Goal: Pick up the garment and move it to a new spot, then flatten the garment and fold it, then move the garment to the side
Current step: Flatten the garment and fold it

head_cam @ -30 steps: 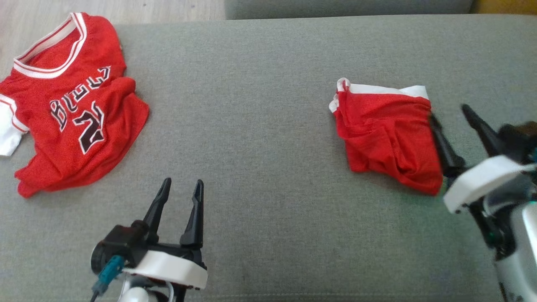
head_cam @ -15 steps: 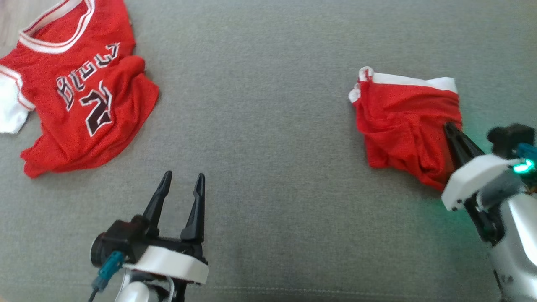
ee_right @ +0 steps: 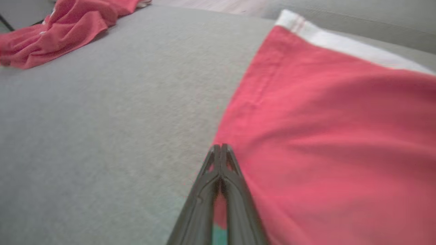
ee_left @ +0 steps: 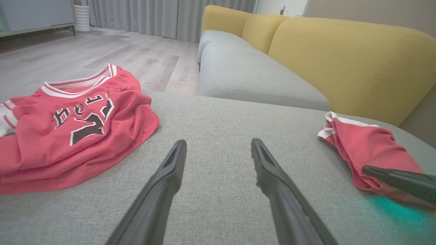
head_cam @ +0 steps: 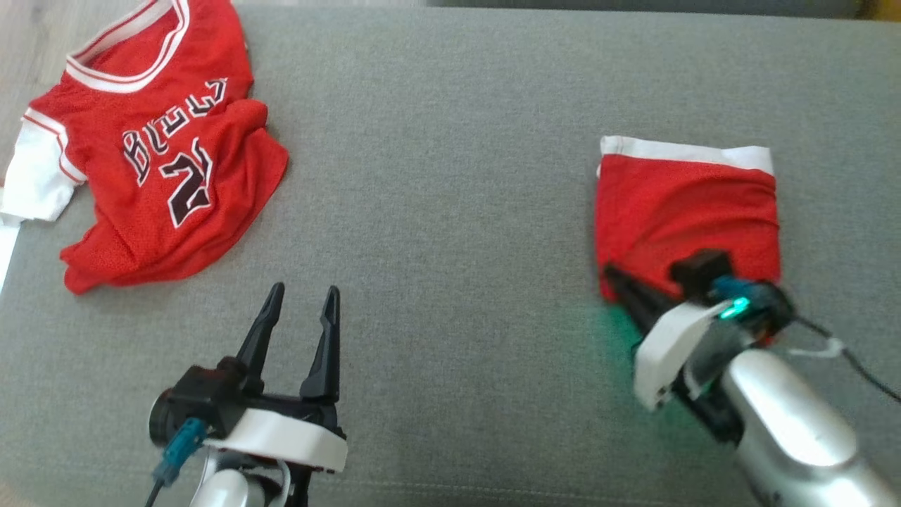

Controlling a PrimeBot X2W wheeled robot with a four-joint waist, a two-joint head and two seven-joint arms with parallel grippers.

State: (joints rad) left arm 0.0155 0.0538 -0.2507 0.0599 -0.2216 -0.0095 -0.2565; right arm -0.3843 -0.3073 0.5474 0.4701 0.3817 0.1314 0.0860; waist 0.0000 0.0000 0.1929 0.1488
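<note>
Grey sofa cushion (head_cam: 450, 211) fills the head view, with a red jersey (head_cam: 162, 176) crumpled at the upper left. The red shorts (head_cam: 686, 204) lie at the right, white waistband uppermost. The right gripper (head_cam: 611, 273) has its fingers pressed together on the shorts' lower-left corner, while the left gripper (head_cam: 305, 289) waits at the lower left, fingers apart. Tidying the folded shorts looks underway — moving aside remains. A second ago the right fingers stood spread at the shorts' right edge and the cloth was rumpled; now it lies smoother.
</note>
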